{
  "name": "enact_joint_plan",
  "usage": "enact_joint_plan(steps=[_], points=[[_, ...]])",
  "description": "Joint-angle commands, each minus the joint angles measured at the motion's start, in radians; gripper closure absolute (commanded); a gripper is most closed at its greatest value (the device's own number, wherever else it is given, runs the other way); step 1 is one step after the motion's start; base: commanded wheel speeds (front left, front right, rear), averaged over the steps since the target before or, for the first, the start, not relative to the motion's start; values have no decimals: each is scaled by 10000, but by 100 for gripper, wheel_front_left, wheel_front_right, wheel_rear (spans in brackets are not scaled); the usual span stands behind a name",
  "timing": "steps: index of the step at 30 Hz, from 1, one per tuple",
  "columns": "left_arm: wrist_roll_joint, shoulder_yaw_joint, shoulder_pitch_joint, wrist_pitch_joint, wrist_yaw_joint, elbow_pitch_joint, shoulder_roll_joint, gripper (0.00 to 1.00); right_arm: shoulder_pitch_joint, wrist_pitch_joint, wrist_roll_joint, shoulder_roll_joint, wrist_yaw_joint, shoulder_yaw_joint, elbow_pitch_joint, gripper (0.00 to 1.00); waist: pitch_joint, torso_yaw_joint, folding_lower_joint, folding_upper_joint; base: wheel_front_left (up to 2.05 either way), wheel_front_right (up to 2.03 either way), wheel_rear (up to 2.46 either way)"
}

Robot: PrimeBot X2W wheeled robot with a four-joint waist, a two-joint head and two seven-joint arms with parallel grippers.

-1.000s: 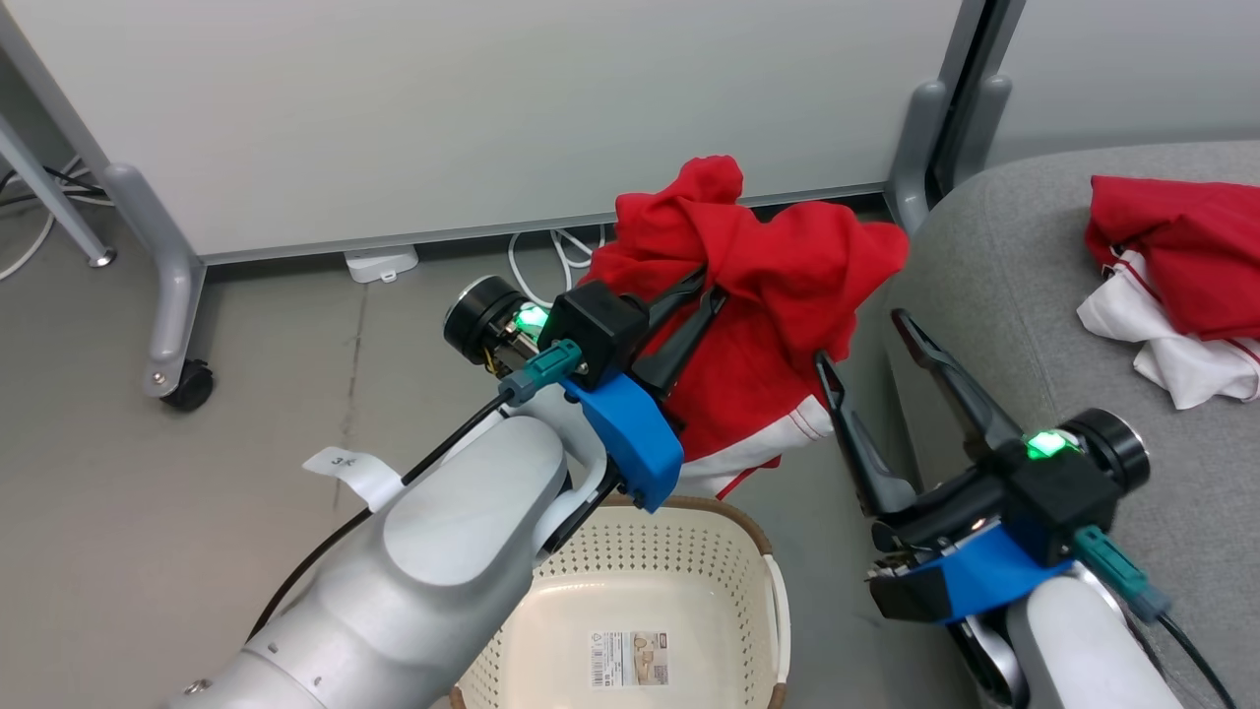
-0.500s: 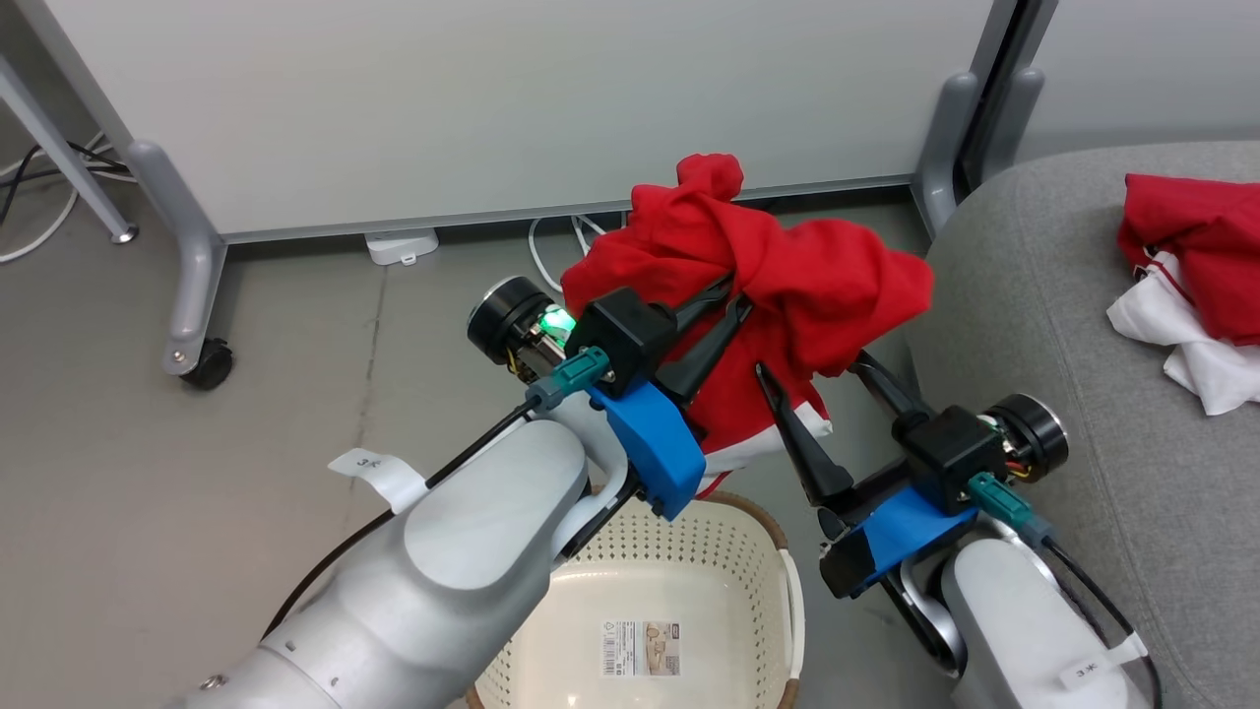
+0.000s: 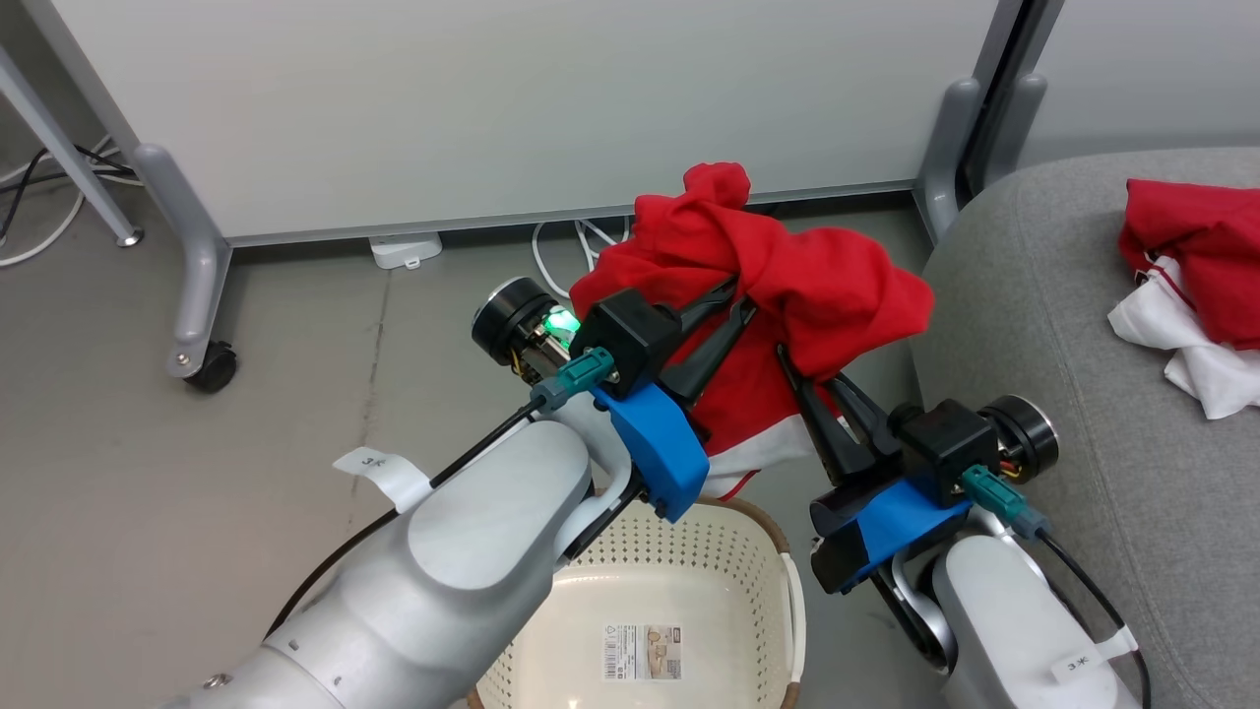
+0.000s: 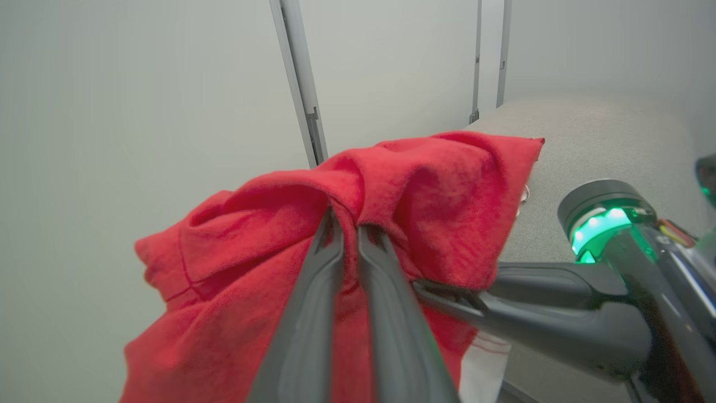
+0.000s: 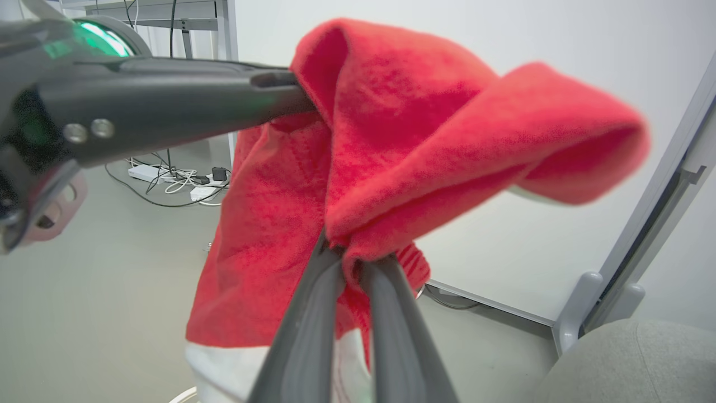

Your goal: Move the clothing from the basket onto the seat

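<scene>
Left gripper (image 3: 733, 297) has its jaws pinched narrow on a fold of the red garment (image 3: 797, 281). The right gripper (image 3: 809, 366) has its jaws closed too, on a lower fold of the same piece just beside. The garment hangs in the air between both, above the floor (image 3: 246, 463) and past the far side of the basket (image 3: 669, 547), with its white hem dangling near the rim. No clothing is seen in the part of the basket that shows, just its label. A second red garment (image 3: 1196, 261) lies on the seat (image 3: 1034, 325), well apart to the right. Risks: both grips are on small bunches of cloth near the fingertips (the right wrist view shows only a thin pinch between the jaws). A quick swing toward the seat could pull the fabric out of one grip and leave the piece hanging from a single point, or drop it on the floor near the cables (image 3: 566, 246). The grippers sit close and angle toward each other, so uneven arm motion could stretch the cloth taut or knock the fingers together. The low hem could drag on the basket rim or catch the seat's edge if the carry is too low. Letting go short of the cushion could let it slide off the rounded corner.
</scene>
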Motion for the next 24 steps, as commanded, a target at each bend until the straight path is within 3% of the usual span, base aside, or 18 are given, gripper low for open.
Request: enact_joint_plan(steps=[1,23,24], points=[[-35,-9,-135,-48,-68,9,16,100,9,-4,68,14,5,-9,8,100,-2,-10,0,-1,0,0,0],[80,135,-72,-51,-15,17,22,100,88,-4,196,-76,5,-28,-114,100,-14,-40,0,-1,0,0,0],[68,160,-53,-51,7,10,13,73,101,-4,201,-75,5,-30,-115,100,-22,-40,0,-1,0,0,0]])
